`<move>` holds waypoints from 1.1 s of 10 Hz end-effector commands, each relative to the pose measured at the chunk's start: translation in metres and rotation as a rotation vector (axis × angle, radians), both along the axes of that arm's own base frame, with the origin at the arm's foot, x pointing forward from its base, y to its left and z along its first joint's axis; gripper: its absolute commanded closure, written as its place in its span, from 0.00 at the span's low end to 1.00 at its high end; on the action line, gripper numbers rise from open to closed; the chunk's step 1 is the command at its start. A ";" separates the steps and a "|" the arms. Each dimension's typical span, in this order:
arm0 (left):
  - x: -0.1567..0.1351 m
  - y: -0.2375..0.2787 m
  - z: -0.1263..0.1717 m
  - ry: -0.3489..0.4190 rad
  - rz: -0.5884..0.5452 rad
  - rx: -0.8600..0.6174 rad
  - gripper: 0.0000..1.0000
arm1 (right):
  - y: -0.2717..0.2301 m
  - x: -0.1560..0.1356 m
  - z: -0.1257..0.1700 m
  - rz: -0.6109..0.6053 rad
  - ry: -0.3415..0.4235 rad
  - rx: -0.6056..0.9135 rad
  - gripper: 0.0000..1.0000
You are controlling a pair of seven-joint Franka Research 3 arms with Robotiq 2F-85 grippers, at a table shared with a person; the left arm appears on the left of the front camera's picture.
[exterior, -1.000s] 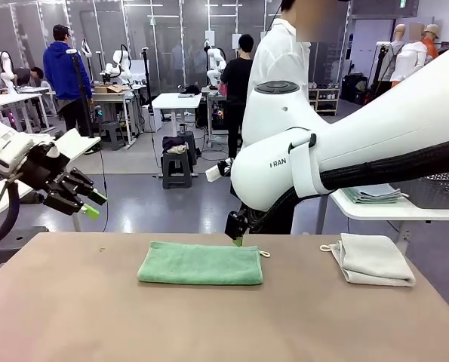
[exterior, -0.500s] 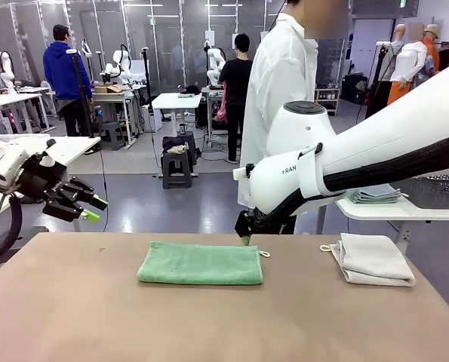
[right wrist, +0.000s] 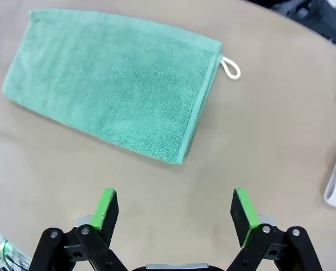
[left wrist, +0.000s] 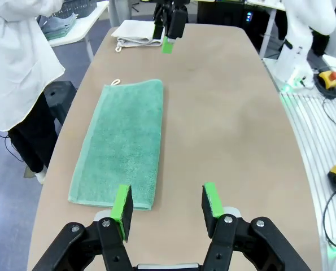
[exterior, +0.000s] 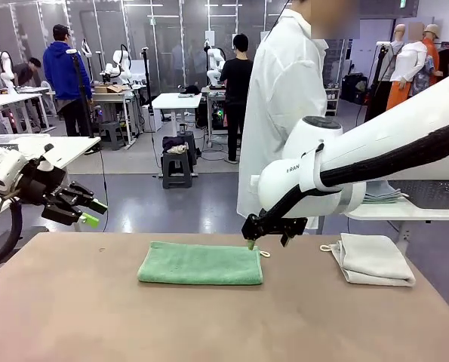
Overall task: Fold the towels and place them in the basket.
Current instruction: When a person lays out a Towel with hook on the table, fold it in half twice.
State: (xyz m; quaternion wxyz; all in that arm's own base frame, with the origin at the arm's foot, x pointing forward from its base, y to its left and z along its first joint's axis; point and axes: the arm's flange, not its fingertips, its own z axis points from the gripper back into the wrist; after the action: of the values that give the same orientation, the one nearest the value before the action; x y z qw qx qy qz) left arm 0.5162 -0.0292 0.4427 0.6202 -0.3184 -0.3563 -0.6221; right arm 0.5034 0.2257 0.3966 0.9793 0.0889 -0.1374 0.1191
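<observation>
Front: two towels on bench point(exterior: 73, 317), green towel point(exterior: 201, 265) centre, white towel point(exterior: 373, 260) at its 3 o'clock.
Left wrist: left pincer point(left wrist: 166, 197) parted, empty; green towel at 11 o'clock.
Right wrist: right pincer point(right wrist: 173, 206) spread wide, empty; green towel at 11 o'clock.

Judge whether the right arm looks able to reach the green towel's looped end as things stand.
Probably yes. The right gripper hangs open close by the green towel at its looped end, with just bare table between them, and the off-white towel lies well off to the side.
</observation>
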 end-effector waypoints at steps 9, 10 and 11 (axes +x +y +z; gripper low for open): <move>-0.001 -0.001 0.004 -0.008 0.004 0.002 0.37 | -0.006 0.031 -0.045 -0.086 0.116 0.026 0.00; -0.001 -0.001 0.004 -0.008 0.004 0.002 0.37 | -0.003 0.035 -0.046 -0.092 0.121 0.030 0.00; -0.001 -0.001 0.004 -0.008 0.004 0.002 0.37 | -0.001 0.042 -0.050 -0.121 0.103 0.031 0.00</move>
State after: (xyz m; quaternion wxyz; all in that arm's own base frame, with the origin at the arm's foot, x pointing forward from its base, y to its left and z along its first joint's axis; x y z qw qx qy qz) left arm 0.5160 -0.0297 0.4439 0.6196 -0.3177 -0.3568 -0.6228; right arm 0.5392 0.2220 0.3499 0.9888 0.1044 -0.0846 0.0652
